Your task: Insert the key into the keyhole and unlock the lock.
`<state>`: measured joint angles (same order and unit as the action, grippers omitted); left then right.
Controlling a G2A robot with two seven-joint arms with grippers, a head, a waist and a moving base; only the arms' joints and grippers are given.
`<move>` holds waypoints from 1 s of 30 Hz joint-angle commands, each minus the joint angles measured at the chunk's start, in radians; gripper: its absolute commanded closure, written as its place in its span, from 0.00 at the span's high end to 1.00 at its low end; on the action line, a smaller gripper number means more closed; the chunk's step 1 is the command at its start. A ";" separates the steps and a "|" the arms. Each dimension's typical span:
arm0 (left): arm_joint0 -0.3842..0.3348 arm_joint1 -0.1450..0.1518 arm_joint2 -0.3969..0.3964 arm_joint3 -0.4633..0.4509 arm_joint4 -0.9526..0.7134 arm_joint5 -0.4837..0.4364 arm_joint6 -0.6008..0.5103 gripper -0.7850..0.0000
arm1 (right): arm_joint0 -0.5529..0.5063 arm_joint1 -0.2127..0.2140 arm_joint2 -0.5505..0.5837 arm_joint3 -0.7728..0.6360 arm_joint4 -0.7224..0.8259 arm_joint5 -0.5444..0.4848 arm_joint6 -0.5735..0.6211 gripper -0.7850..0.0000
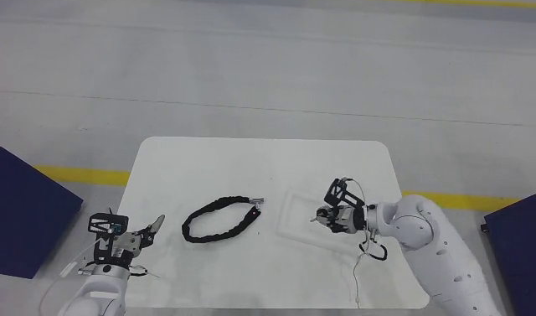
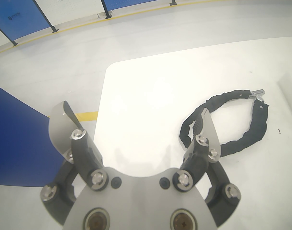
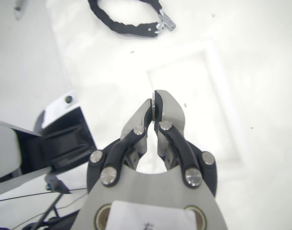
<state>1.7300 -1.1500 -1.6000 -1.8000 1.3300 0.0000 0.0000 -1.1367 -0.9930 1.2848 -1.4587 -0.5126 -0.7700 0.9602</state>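
A black fabric-covered chain lock (image 1: 219, 218) lies in a loop on the white table (image 1: 251, 161), its metal lock barrel (image 1: 256, 202) at the loop's right end. The same chain lock (image 2: 234, 123) has its silver barrel (image 2: 256, 93) on the far side; the chain lock (image 3: 123, 8) and barrel (image 3: 166, 22) lie beyond my right gripper. My right gripper (image 1: 319, 218) (image 3: 153, 101) hovers right of the lock over a shallow white tray, shut on a thin flat metal key (image 3: 152, 107). My left gripper (image 1: 151, 230) (image 2: 136, 111) stands open at the table's left edge.
A shallow white rectangular tray (image 1: 289, 200) (image 3: 218, 72) lies on the table right of the chain. Dark blue panels (image 1: 29, 211) stand beside the table's left and right sides. The far half of the table is bare.
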 commanded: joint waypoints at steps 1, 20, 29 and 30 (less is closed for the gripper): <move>0.000 0.000 0.000 0.000 0.000 0.000 0.000 1.00 | -0.034 0.012 0.042 0.022 0.142 -0.027 0.024 0.00; 0.000 0.000 0.000 0.000 0.000 0.000 0.000 1.00 | -0.184 0.151 0.066 0.009 0.933 -0.094 -0.004 0.00; 0.000 0.000 -0.002 -0.002 0.006 -0.002 -0.001 1.00 | -0.184 0.151 0.066 0.009 0.933 -0.094 -0.004 0.00; 0.001 0.002 -0.007 -0.013 0.021 -0.009 -0.006 1.00 | -0.184 0.151 0.066 0.009 0.933 -0.094 -0.004 0.00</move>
<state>1.7300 -1.1495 -1.6025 -1.8040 1.3368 -0.0026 -0.0016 -1.3211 -0.8416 1.3503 -1.4502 0.4204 -0.8644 0.9560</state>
